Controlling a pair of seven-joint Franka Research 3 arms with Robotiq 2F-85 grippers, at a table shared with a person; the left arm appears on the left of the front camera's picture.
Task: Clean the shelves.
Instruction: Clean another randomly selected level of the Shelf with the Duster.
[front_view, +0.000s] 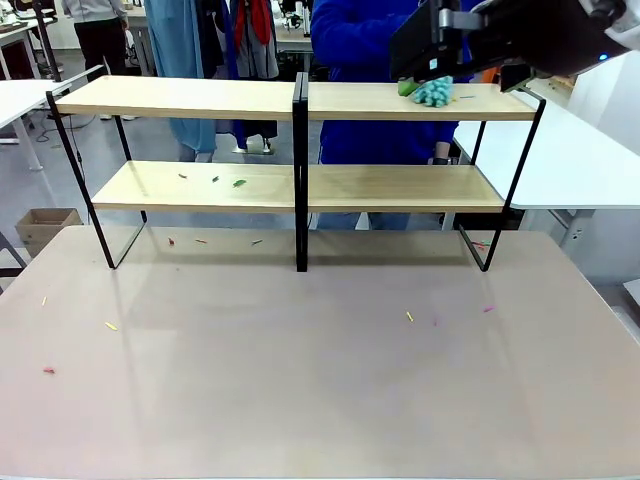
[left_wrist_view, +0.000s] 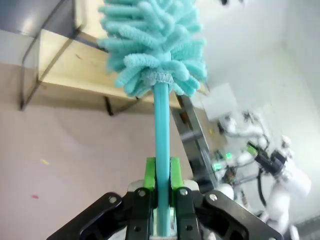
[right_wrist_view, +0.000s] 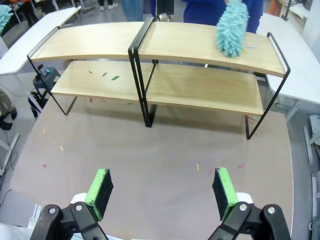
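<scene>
The shelves (front_view: 300, 100) stand at the far side of the beige table, shown from above in the right wrist view as shelves (right_wrist_view: 145, 45). A teal fluffy duster (front_view: 432, 92) rests its head on the right top board. My left gripper (left_wrist_view: 161, 172) is shut on another duster (left_wrist_view: 155, 45) by its teal handle. My right gripper (right_wrist_view: 162, 192) hangs open and empty high over the table. In the front view the right gripper (front_view: 460, 82) looms large at the top right, hiding the duster's handle. Small green scraps (front_view: 238, 183) lie on the lower left board.
Coloured scraps (front_view: 409, 316) are scattered over the tabletop (front_view: 320, 400). A person in blue (front_view: 350, 40) stands behind the shelves. White tables (front_view: 560, 150) flank both sides, and a cardboard box (front_view: 45, 225) sits on the floor at the left.
</scene>
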